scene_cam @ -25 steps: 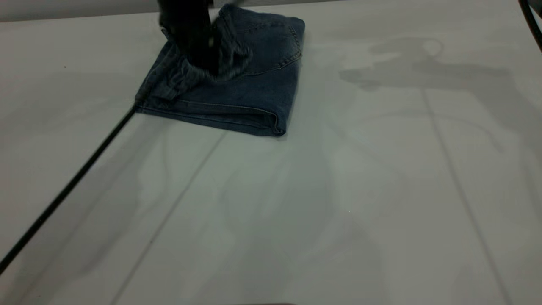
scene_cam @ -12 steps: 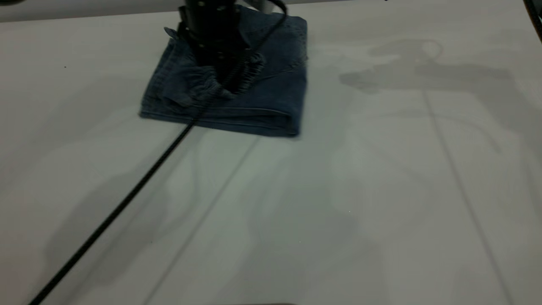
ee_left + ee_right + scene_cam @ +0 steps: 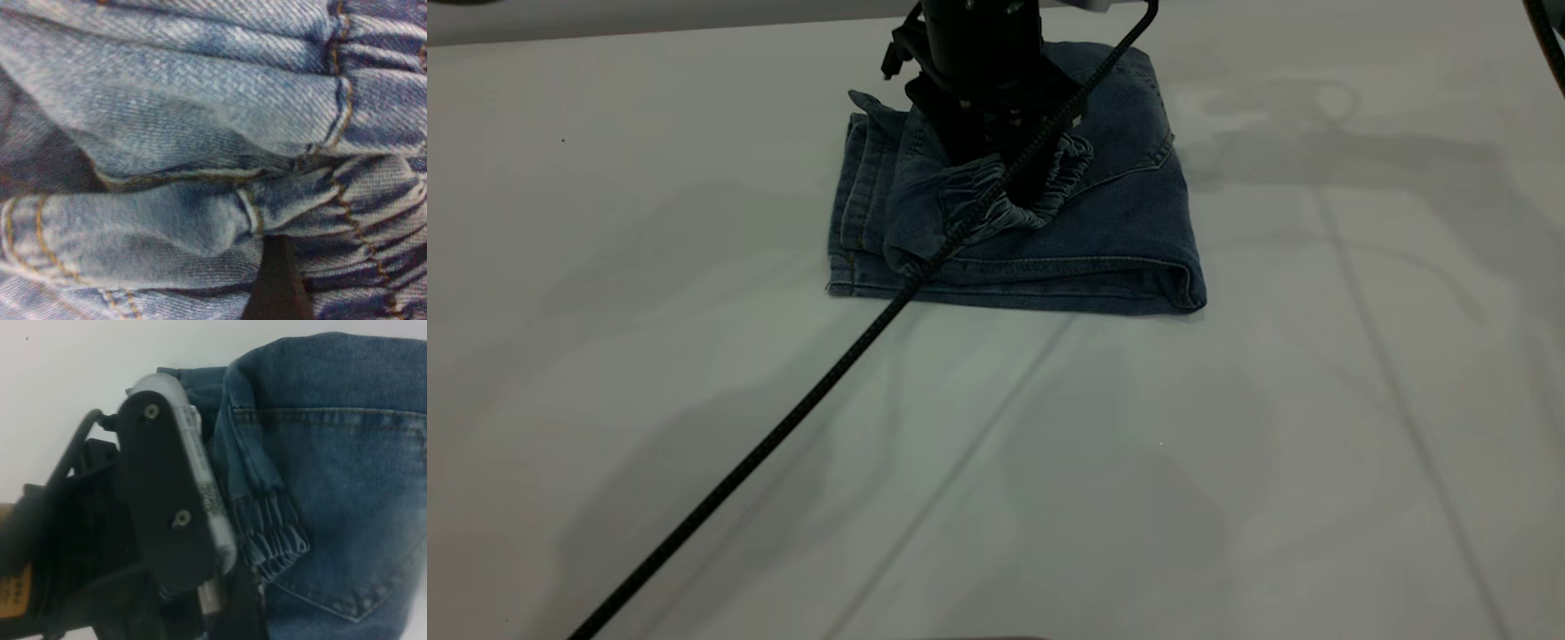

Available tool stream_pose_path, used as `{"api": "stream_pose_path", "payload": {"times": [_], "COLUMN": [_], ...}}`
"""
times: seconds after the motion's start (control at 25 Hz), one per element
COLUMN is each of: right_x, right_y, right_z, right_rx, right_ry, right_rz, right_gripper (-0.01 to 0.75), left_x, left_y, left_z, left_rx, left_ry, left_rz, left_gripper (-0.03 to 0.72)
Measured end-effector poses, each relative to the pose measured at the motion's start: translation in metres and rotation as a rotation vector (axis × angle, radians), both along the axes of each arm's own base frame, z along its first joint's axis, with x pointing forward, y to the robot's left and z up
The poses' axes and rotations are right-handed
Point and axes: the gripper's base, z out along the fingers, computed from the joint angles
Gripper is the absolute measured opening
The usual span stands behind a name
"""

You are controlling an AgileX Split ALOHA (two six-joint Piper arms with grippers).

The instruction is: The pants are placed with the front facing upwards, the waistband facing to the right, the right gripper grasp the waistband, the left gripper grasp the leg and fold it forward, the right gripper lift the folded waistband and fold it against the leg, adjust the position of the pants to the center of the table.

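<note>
Jaws, left gripper: sunk among denim folds on top of the pants; clenched or released cannot be told, since cloth hides the tips in both the exterior view and the left wrist view

Jaws, right gripper: not seen in any view; its wrist camera looks down on the pants from above

Pants: folded into a compact packet, lying flat on the table, about midway across and towards the far side; a back pocket faces up

Waistband: ruched and bunched into a raised curl hard against the left gripper, not lying flat on the layer below

Step, as judged: folds done, packet being placed at the centre

Risks, as judged:
- top layer slides over the lower ones if the push bears on the bunched waistband alone; the fold skews or opens
- waistband curl rises with the gripper on withdrawal if cloth is caught; the packet comes undone
- more bunching at the contact point leaves a lump, not a flat fold
- near folded edge drags on the table and rolls under

Other things:
- black cable: runs from the near left of the table, across the near left part of the packet, up to the left gripper; touching the denim or just above it cannot be told; it may snag that corner
- second dark cable: far right corner, well apart from the pants
- arm shadows on the table to the right of the packet

Obstruction: nothing else on the table near the pants; only the cable lies across them
</note>
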Motion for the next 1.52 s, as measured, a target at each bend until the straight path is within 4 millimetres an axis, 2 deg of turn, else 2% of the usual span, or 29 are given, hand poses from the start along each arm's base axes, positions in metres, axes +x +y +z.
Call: {"api": "stream_pose_path", "payload": {"times": [0.12,0.36,0.44,0.68,0.8,0.84,0.96,1.12,1.36,1.52], "right_x": [0.002,0.005,0.005,0.007,0.004,0.002,-0.008,-0.034,-0.083,-0.113], "right_y": [-0.008,-0.024,-0.027,-0.038,-0.040,-0.040,-0.040,-0.038,-0.035,-0.039], "right_z": [0.000,0.000,0.000,0.001,0.008,0.015,0.044,0.098,0.178,0.218], "right_rx": [0.002,0.003,0.005,0.013,-0.002,-0.010,-0.026,-0.015,-0.001,-0.036], "right_ry": [0.000,-0.002,-0.002,-0.001,-0.011,-0.018,-0.038,-0.065,-0.143,-0.201], "right_rz": [-0.019,-0.055,-0.062,-0.090,-0.073,-0.064,-0.031,0.046,0.095,0.052], "right_gripper": [0.566,0.566,0.566,0.566,0.566,0.566,0.566,0.566,0.566,0.566], "left_x": [0.002,0.002,0.001,0.001,0.001,0.001,-0.001,-0.013,-0.045,-0.070], "left_y": [0.002,0.005,0.005,0.005,0.008,0.009,0.015,0.023,0.043,0.059], "left_z": [0.014,0.061,0.071,0.080,0.086,0.090,0.120,0.181,0.272,0.314], "left_rx": [0.014,-0.012,-0.022,-0.034,-0.016,-0.008,-0.014,-0.087,-0.196,-0.243], "left_ry": [-0.040,-0.127,-0.142,-0.155,-0.180,-0.194,-0.258,-0.355,-0.505,-0.569], "left_rz": [0.002,0.014,0.015,0.016,0.015,0.019,0.054,0.103,0.122,0.136], "left_gripper": [0.482,0.482,0.482,0.482,0.482,0.482,0.482,0.482,0.482,0.482]}}
